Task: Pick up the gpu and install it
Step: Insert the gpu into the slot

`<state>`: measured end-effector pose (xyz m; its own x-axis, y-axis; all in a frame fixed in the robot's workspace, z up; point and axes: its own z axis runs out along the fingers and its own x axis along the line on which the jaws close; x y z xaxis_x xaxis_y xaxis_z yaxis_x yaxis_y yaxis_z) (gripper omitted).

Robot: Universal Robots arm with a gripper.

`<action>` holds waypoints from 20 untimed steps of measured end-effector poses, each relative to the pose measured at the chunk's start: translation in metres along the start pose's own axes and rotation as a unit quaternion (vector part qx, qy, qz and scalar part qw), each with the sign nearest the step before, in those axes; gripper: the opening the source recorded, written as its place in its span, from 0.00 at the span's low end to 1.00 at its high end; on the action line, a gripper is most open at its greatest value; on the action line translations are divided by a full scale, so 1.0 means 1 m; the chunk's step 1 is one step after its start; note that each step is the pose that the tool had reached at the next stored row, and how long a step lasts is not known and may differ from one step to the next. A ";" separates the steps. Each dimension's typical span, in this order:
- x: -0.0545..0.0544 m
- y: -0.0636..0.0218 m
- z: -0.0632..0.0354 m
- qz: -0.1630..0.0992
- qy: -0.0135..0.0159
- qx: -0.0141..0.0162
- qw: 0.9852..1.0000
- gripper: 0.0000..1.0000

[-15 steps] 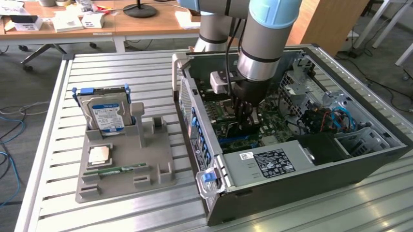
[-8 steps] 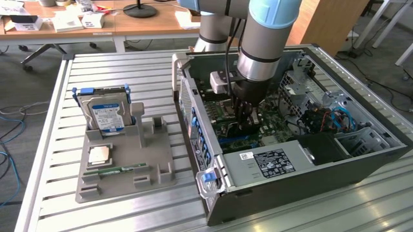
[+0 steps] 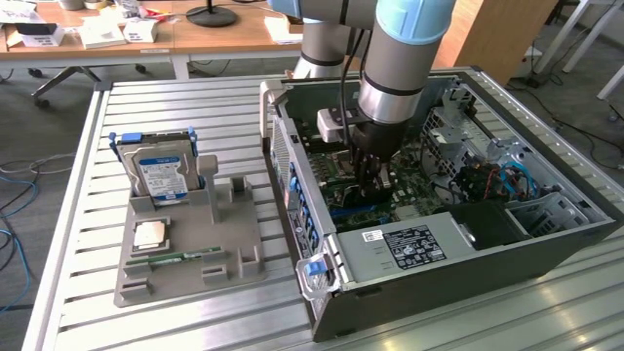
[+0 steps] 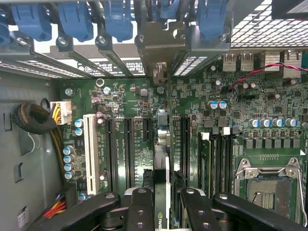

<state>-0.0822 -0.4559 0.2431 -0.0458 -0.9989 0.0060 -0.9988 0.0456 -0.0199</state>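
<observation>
1. Fingers [image 4: 140,209] are seen part-closed on the gpu [image 4: 162,161], which is gripped edge-on between them over the motherboard [image 4: 130,96] slots; whether it is seated cannot be told.
2. At the exterior view's left, a hard drive [image 3: 161,172] is stood upright in a grey holder [image 3: 239,256].
3. Further right, the gripper [image 3: 373,186] is placed inside the open computer case [image 3: 468,281].

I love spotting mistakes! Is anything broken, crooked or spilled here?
Nothing looks broken, crooked or spilled. The gripper holds the graphics card on edge, lined up with the long slots on the green board. Outside the case, the hard drive stands upright in its grey holder.
</observation>
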 end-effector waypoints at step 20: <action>0.000 0.0002 -0.0065 0.011 0.000 0.000 1.000 0.26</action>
<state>-0.0824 -0.4559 0.2496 -0.0684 -0.9976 0.0057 -0.9975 0.0683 -0.0199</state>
